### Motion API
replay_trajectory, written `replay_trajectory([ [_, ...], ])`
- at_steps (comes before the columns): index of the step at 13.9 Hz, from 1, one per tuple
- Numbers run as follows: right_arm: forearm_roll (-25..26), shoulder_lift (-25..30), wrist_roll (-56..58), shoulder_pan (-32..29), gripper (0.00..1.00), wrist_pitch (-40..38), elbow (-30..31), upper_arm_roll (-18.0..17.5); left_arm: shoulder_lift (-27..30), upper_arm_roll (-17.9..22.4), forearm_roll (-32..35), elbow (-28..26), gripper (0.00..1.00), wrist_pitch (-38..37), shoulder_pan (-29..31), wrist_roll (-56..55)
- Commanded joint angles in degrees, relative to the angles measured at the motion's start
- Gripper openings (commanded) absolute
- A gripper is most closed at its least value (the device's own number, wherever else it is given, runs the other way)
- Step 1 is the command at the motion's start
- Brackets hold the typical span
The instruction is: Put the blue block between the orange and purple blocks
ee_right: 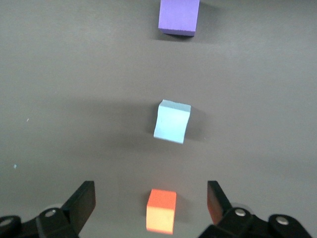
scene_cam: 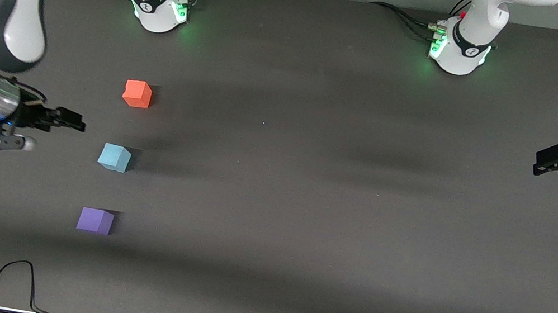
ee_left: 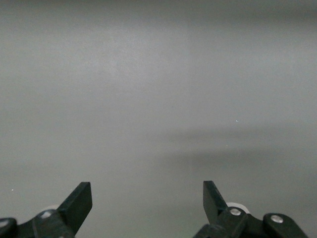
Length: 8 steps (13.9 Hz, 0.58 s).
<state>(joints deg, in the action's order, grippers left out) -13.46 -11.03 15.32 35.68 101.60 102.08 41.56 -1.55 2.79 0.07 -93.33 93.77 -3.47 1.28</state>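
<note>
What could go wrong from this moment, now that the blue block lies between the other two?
1. The blue block sits turned against the orange block and purple block; squaring it may push it out of line.
2. The open right gripper hangs close beside the row; a careless move might knock a block.
The left gripper, open, waits at its end of the table, so it adds little risk.

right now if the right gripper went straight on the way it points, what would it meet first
Probably the table or one of the blocks. In the front view the open right gripper points nearly straight down at the table; its height is unclear.
</note>
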Motion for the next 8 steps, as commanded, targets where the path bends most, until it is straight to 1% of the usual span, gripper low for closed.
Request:
replay_trajectory([
  [1,2.73,2.67,-1.79,0.35,1.00,-5.34,-4.69,-0.26,0.85,0.64,-0.51,-0.72,1.00,0.80,-0.83,-0.93],
  [3,3.96,5.48,-1.70,0.35,1.00,-6.50,-5.04,-0.61,0.85,0.64,-0.51,-0.72,1.00,0.80,-0.83,-0.93],
  [6,5.37,6.81,-1.87,0.27,1.00,-7.11,-6.01,-1.31,0.85,0.64,-0.60,-0.72,1.00,0.80,-0.83,-0.93],
  [7,5.46,7.16,-2.48,-0.17,1.00,-7.46,-5.93,-3.31,0.85,0.64,-0.60,-0.63,1.00,0.80,-0.83,-0.93],
  [8,6.68,8.03,-3.97,-0.70,1.00,-7.55,-5.66,-4.72,0.85,0.64,-0.77,-0.71,1.00,0.80,-0.83,-0.93],
])
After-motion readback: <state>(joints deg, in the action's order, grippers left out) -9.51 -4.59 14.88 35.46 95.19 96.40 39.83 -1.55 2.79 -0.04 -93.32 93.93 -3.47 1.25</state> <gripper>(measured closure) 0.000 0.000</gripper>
